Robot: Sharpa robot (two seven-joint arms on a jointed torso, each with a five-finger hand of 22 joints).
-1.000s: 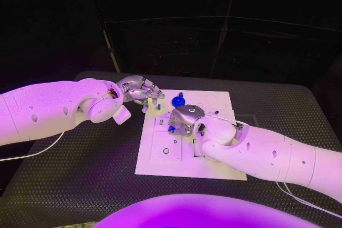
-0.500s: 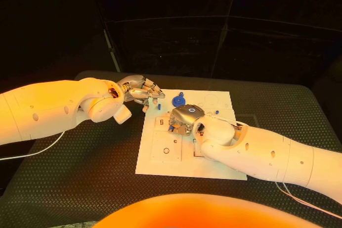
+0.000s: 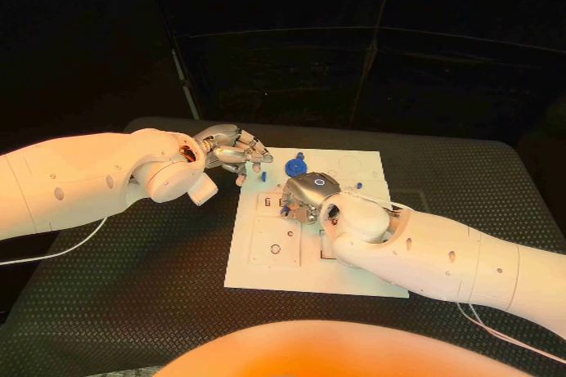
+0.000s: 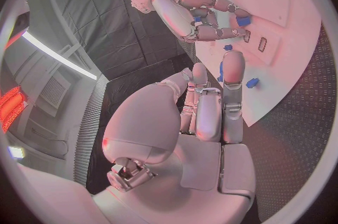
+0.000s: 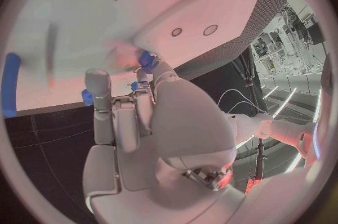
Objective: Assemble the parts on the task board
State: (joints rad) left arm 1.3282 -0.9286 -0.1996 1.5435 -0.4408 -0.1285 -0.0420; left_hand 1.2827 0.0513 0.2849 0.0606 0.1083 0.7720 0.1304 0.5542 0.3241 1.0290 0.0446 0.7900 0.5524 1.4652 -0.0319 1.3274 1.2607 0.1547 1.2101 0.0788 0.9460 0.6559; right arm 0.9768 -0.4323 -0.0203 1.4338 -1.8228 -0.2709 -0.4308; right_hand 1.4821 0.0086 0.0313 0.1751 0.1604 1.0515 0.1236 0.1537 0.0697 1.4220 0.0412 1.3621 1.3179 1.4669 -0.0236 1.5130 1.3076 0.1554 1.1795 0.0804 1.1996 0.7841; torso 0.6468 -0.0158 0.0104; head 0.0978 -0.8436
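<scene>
The white task board (image 3: 274, 267) lies in the middle of the table. My right hand (image 3: 306, 196) is bent down over the board's middle and grips a small blue part (image 4: 243, 20) above the board; the same part shows at its fingertips (image 5: 146, 61). My left hand (image 3: 234, 153) hovers at the board's far left corner. A small blue part (image 3: 264, 158) stands on the board just below its fingertips, not held. Another blue part (image 3: 298, 160) stands on the board's far edge, between the two hands.
A loose blue part (image 4: 252, 83) lies near the board's edge by my left hand. The board carries several slots and round holes (image 3: 275, 249). Black textured table (image 3: 141, 295) surrounds the board, with a white cable (image 3: 53, 250) at the left.
My right hand has shifted very slightly over the board's middle, still on its blue part. My left hand has stayed where it was.
</scene>
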